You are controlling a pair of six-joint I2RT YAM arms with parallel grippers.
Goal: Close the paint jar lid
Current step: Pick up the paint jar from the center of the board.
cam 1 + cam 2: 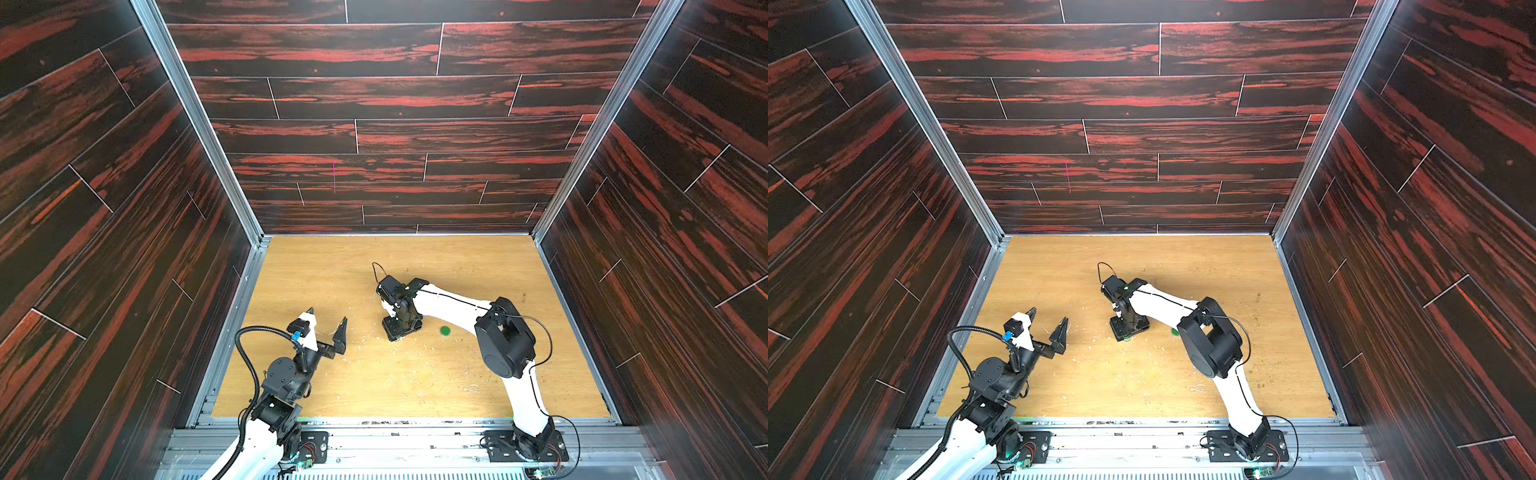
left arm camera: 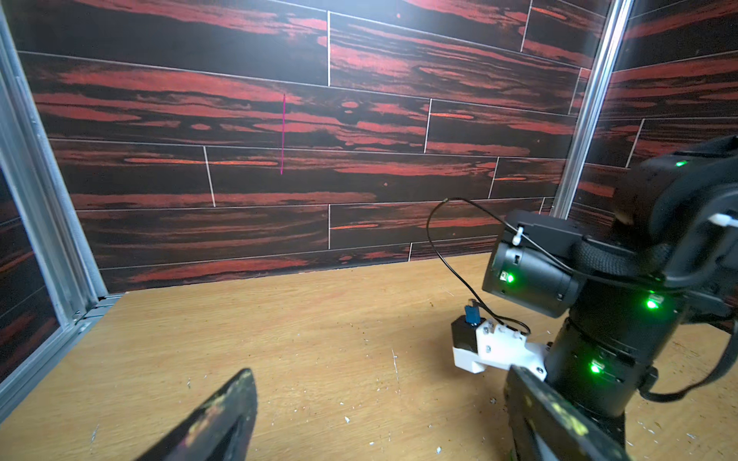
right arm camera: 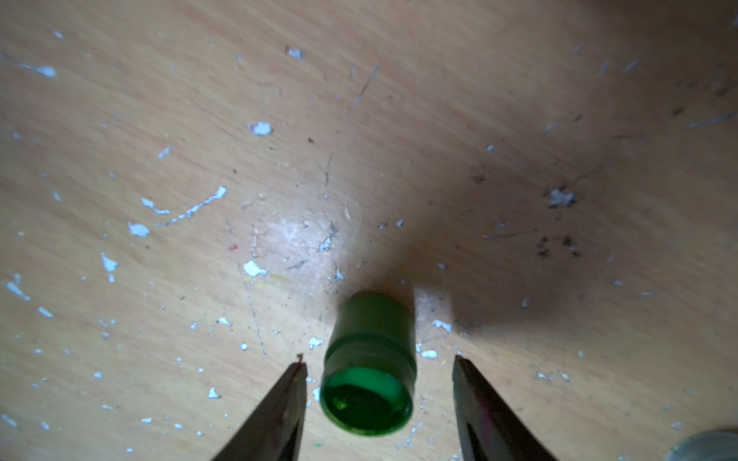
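Observation:
The paint jar (image 3: 367, 383) is a tiny green jar standing upright on the wooden table, its mouth open and dark green inside. My right gripper (image 3: 378, 361) points straight down over it, open, with one finger on each side and a gap on both sides. In both top views the right gripper (image 1: 399, 331) covers the jar. The lid (image 1: 445, 331), a flat green disc, lies on the table a little to the right of that gripper, and the right arm half hides the lid (image 1: 1174, 331). My left gripper (image 1: 327, 314) hovers to the left, open and empty, as the left wrist view also shows (image 2: 381, 371).
The wooden table (image 1: 374, 386) is flecked with dried white paint. Dark red wood-pattern walls close in the back and both sides. The right arm's wrist (image 2: 599, 319) fills one side of the left wrist view. A grey round object (image 3: 703, 447) shows at the right wrist view's corner.

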